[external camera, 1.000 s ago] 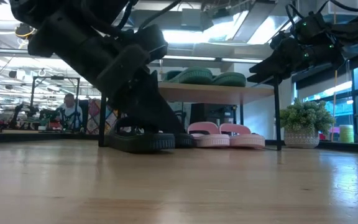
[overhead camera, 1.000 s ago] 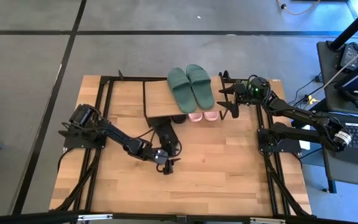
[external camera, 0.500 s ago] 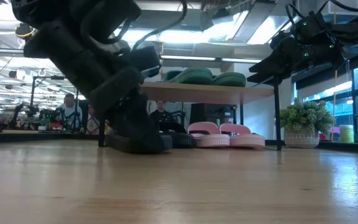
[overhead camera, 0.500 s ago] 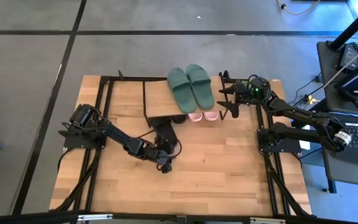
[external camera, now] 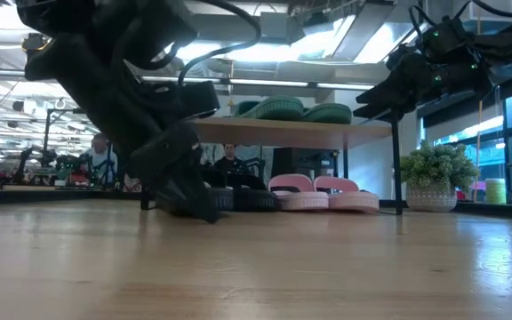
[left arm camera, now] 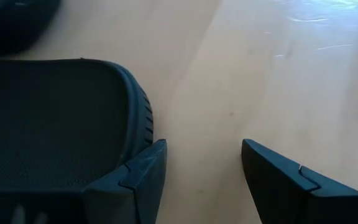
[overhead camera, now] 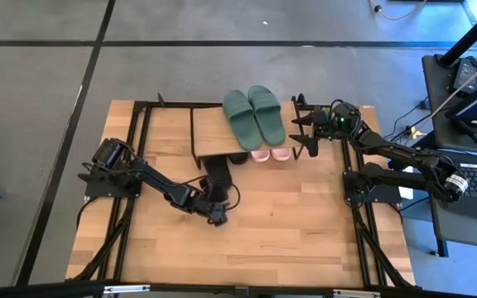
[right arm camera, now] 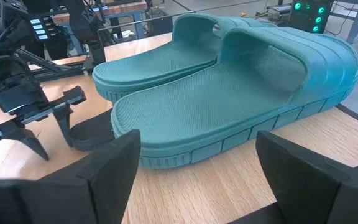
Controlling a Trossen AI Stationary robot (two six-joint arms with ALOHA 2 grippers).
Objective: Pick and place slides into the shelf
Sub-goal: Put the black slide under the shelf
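The shelf (overhead camera: pixel 209 131) stands at the table's far middle. Two dark green slides (overhead camera: pixel 255 114) lie on its top board, and they fill the right wrist view (right arm camera: pixel 229 93). Two pink slides (overhead camera: pixel 270 155) and one black slide (overhead camera: pixel 238 157) stick out from under it. A second black slide (overhead camera: pixel 215 174) lies flat on the table in front of the shelf. My left gripper (overhead camera: pixel 217 213) is open and low at that slide's near end (left arm camera: pixel 48 124), which lies outside the finger gap. My right gripper (overhead camera: pixel 305 132) waits open in the air by the shelf's right side. My left gripper has the outer side of one finger (left arm camera: pixel 143 171) right at the rim of the black slide's near end (left arm camera: pixel 143 115). Whether it touches the rim, I cannot tell. Only bare table shows between the fingers. The slide lies flat on the table.
Black metal frames (overhead camera: pixel 135 165) run along both table sides under the arm bases. Bare wood (overhead camera: pixel 288 232) stretches across the near half of the table. A potted plant (external camera: pixel 432 178) and people show in the room behind.
My left gripper has moved a little toward the table's left edge and sunk lower. The black slide's near end has shifted slightly left with it, and in the low view the slide now sits farther back, by the other black slide.
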